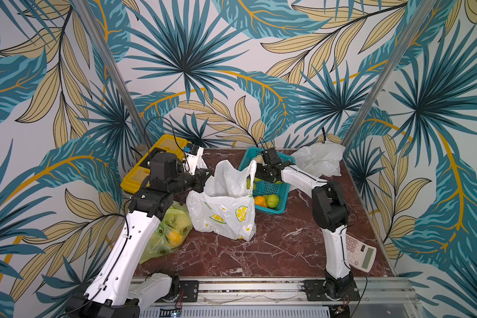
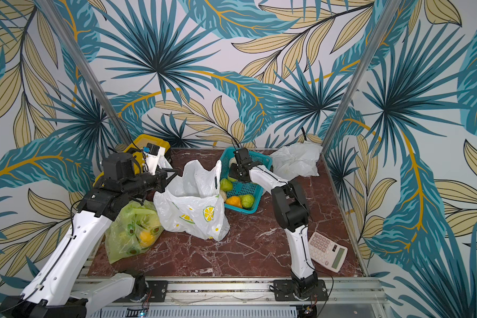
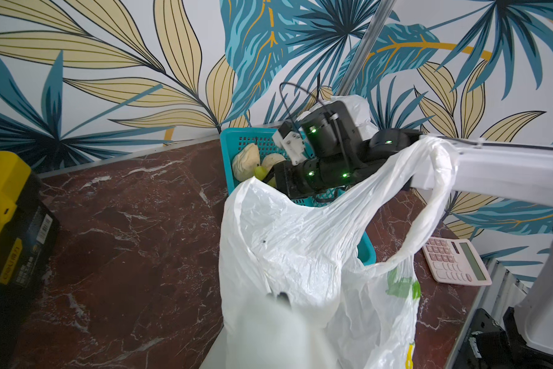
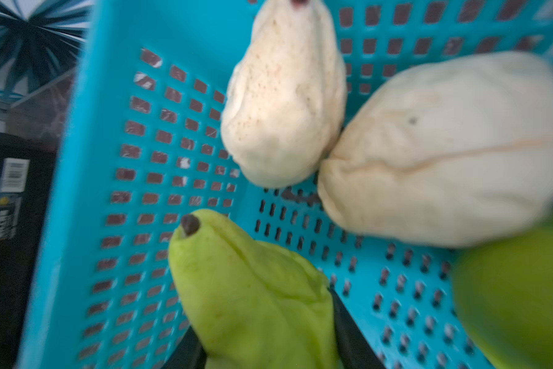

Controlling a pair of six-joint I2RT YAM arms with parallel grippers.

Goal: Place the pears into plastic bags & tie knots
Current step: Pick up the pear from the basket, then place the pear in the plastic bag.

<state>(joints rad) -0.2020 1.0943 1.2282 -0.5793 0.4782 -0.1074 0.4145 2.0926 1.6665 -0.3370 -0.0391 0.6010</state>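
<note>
One light, likely slippery green pear (image 4: pixel 252 294) is pinched mid-belly by the right tool (image 4: pixel 262 319) inside the basket (image 4: pixel 109 96); the lemon-print bag (image 1: pixel 226 209) beside the basket is clamped by the left tool (image 1: pixel 206 177).

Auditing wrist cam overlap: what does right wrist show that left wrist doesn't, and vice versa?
Right wrist only: the right gripper's two fingers against both sides of a green pear.
Left wrist only: the lemon-print bag with its handle loop raised, the calculator, and the right arm reaching into the teal basket.
Both: the teal basket and two cream pears lying in it, touching each other.
</note>
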